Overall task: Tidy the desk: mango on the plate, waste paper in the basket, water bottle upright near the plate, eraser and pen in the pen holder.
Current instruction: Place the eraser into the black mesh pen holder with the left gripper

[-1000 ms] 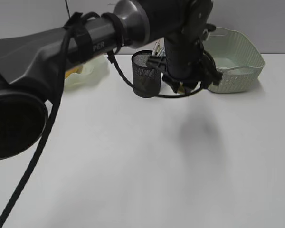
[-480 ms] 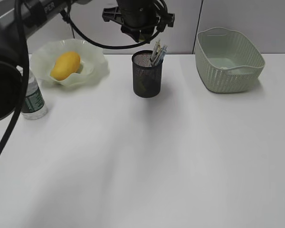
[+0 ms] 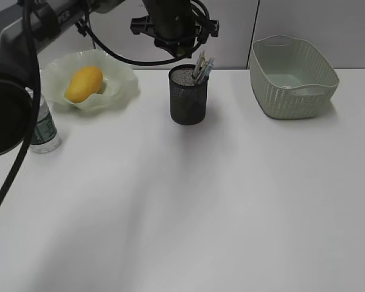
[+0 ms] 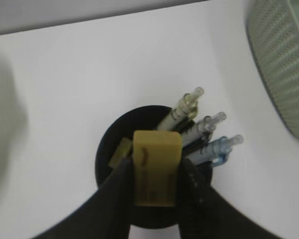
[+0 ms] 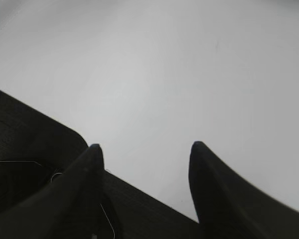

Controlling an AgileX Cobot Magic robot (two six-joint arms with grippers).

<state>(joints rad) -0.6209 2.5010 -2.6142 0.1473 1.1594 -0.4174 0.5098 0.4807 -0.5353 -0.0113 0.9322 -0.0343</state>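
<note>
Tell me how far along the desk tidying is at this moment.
Done: mango on the plate, water bottle upright beside it, pens in the pen holder. In hand: the left gripper holds the eraser above the holder. Left: dropping it in. The waste paper isn't visible; the basket interior is partly hidden.

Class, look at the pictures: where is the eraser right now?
In the left wrist view the yellowish eraser sits clamped in the left gripper, directly above the black pen holder, beside its pens.
</note>
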